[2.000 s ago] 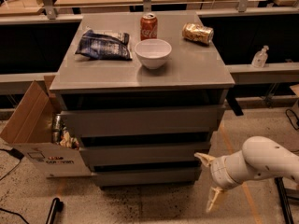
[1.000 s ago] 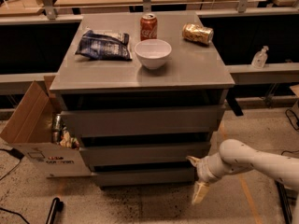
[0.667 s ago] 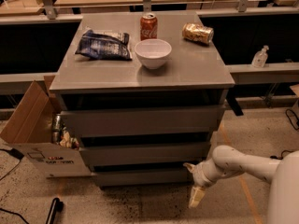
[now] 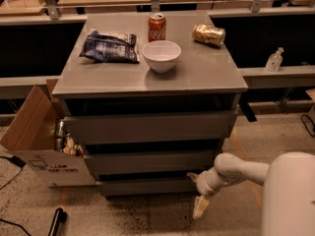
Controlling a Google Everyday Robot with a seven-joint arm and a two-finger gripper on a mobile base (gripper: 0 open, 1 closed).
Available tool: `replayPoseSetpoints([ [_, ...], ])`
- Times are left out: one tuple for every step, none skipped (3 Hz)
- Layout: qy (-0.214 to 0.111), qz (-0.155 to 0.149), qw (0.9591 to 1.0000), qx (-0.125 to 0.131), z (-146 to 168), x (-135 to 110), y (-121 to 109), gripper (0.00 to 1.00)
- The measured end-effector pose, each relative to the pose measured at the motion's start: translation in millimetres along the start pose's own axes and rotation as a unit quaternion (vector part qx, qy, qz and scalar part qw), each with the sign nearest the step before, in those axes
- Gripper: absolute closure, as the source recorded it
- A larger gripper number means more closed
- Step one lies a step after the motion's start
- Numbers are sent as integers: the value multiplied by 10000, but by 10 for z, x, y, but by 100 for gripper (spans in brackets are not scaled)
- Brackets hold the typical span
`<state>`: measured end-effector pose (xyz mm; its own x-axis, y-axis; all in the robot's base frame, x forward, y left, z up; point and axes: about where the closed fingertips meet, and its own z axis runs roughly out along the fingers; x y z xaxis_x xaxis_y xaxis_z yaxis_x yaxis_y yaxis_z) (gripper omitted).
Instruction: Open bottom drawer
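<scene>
The bottom drawer [image 4: 147, 186] is the lowest grey front of the desk [image 4: 206, 77], set back under the middle drawer front [image 4: 152, 162]. The end effector [image 4: 194, 194] hangs at that drawer's right end, below the desk's front right corner, on a white arm [image 4: 236, 170]. Its fingers stand wide apart. The upper tip is at the drawer's upper right corner, and the lower one points at the floor. On top, a white bowl [image 4: 161, 55] stands mid-desk with a red can [image 4: 157, 27] behind it near the back edge. A gold can [image 4: 208, 34] lies toward the back right corner and a dark snack bag [image 4: 108, 46] toward the left edge.
</scene>
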<state>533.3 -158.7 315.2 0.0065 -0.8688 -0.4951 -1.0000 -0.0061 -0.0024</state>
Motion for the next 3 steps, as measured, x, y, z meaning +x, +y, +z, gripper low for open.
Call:
replayPoseSetpoints([
  [52,-54,9999,-129,376,71,-109,0],
  [65,-87,9999,-135,643,142,-178,0],
  [87,-50,9999,-25,812,252,-246,0],
])
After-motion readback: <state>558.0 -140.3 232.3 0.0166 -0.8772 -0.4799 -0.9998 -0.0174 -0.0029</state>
